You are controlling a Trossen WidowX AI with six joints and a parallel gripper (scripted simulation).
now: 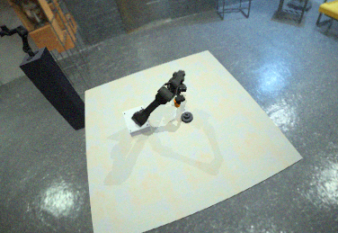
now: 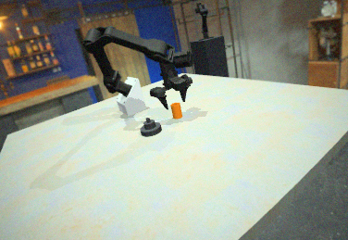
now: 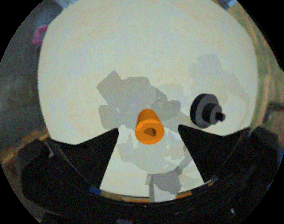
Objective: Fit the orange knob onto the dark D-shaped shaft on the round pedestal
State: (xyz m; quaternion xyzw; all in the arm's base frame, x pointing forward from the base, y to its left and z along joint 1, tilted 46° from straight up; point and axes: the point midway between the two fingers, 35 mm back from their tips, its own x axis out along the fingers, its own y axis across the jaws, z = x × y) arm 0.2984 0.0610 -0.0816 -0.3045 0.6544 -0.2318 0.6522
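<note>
The orange knob (image 1: 177, 104) (image 2: 177, 111) (image 3: 147, 117) stands upright on the pale mat, with its hole facing up. My gripper (image 2: 176, 105) (image 3: 148, 129) is open and empty. Its fingertips are just above the knob, one to each side of it in the wrist view. The dark round pedestal (image 1: 187, 118) (image 2: 151, 130) (image 3: 197, 110) stands on the mat a short way from the knob, to its right in the wrist view. Its shaft (image 2: 148, 119) (image 3: 221, 116) points up and is bare. The shaft's flat side cannot be made out.
The arm's white base block (image 1: 133, 121) (image 2: 131, 102) stands on the pale mat (image 1: 135, 204) (image 2: 208, 164), behind the knob and pedestal in the exterior view. A tall black stand (image 1: 54, 87) (image 2: 208, 57) with another small arm is beyond the mat's edge.
</note>
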